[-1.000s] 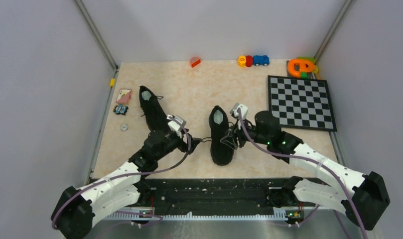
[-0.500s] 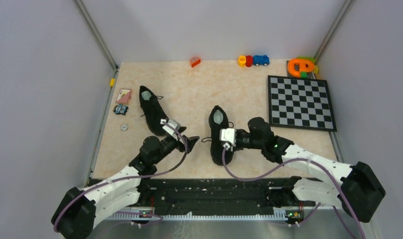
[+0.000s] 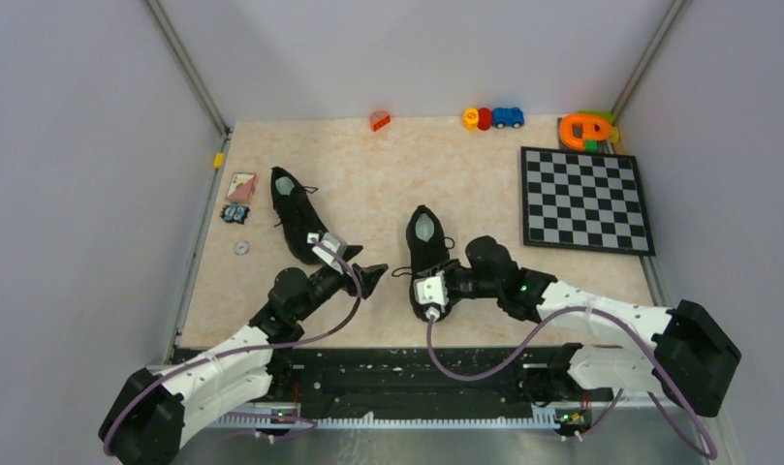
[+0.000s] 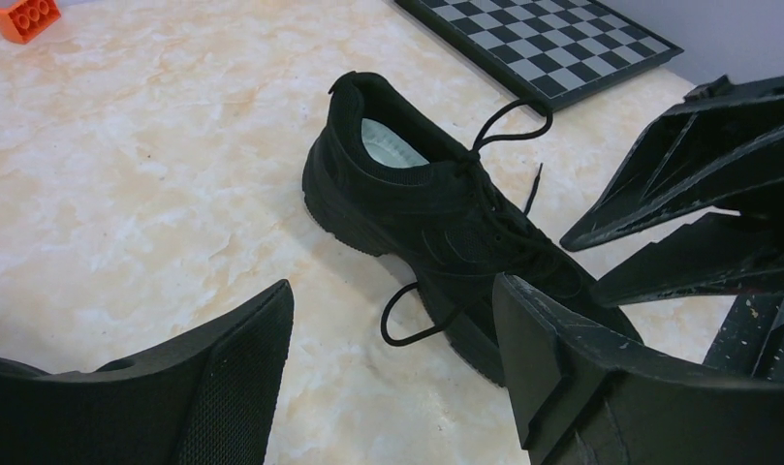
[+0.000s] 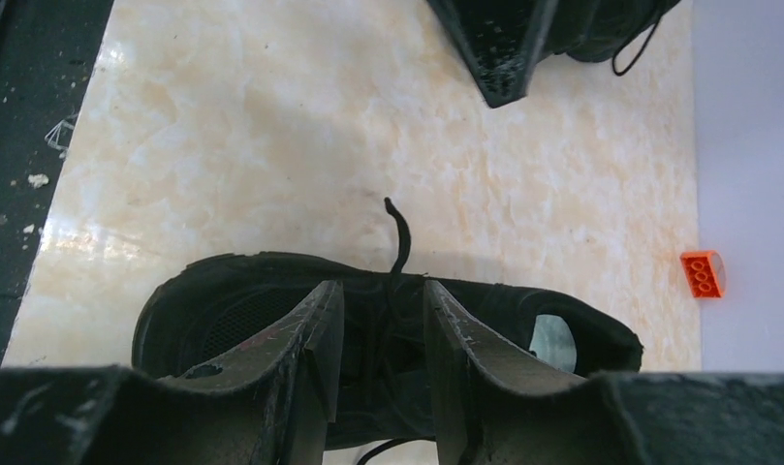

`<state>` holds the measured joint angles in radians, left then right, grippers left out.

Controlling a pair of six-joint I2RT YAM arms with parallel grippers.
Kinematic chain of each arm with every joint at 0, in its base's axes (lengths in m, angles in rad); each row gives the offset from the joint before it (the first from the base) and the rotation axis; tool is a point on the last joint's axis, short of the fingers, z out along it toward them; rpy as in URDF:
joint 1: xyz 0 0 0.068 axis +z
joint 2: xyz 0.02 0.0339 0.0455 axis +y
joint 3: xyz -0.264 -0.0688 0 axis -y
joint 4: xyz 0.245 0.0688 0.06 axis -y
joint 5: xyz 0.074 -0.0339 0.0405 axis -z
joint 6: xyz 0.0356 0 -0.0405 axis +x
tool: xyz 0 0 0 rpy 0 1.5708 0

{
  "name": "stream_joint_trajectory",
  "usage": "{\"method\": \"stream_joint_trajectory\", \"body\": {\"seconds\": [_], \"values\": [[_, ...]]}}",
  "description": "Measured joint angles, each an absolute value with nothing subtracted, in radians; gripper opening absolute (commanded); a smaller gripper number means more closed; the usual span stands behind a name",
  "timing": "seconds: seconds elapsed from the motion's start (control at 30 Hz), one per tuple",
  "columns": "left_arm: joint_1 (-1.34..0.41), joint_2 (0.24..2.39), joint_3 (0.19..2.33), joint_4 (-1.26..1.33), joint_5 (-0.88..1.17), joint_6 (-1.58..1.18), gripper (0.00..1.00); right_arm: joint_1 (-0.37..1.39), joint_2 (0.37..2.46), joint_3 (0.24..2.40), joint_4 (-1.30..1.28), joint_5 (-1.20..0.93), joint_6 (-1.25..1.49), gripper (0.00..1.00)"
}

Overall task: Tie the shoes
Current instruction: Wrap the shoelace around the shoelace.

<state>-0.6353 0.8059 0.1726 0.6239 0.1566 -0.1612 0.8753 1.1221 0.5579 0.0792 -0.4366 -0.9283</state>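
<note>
Hovering my right gripper [image 5: 383, 291] low over the centre shoe [image 3: 423, 235], right above its lacing. This is the lace-grabbing step, and nothing looks tied yet. Its jaws are partly spread, straddling the tongue, with a lace strand [image 5: 399, 237] running between them and its loose tip sticking up above the shoe. No pinch that I can see; the gap is wider than the strand.

Left gripper [image 4: 392, 291] sits just beside that shoe's left flank, jaws spread wide and empty, looking across at it. From that wrist I make out one slack loop [image 4: 407, 320] spilling off the near side and another [image 4: 512, 118] off the far side.

Second shoe [image 3: 293, 218] lies well apart toward the left edge; its laces are too small to read.

Next, I reckon: close the right on that strand, then bring the left onto the near loop so each side has an end to cross. The risk is nipping the tongue instead of the thin lace.
</note>
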Motion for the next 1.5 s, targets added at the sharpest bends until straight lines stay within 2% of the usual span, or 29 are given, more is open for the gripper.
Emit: {"method": "stream_joint_trajectory", "body": {"seconds": [0.7,0.9,1.03,1.33,1.5], "values": [[-0.636,0.787,0.173,0.620,0.156,-0.166,0.79,0.910,1.254,0.626,0.040,-0.360,-0.987,0.28],[-0.636,0.782,0.173,0.620,0.155,-0.166,0.79,0.910,1.295,0.667,0.034,-0.359,-0.992,0.18],[-0.636,0.782,0.173,0.620,0.151,-0.166,0.79,0.910,1.306,0.678,0.024,-0.358,-0.994,0.00],[-0.635,0.783,0.173,0.620,0.143,-0.166,0.79,0.910,1.305,0.738,-0.009,-0.356,-0.903,0.00],[-0.635,0.791,0.173,0.627,0.141,-0.164,0.79,0.909,1.339,0.875,-0.075,-0.340,-0.759,0.00]]}}
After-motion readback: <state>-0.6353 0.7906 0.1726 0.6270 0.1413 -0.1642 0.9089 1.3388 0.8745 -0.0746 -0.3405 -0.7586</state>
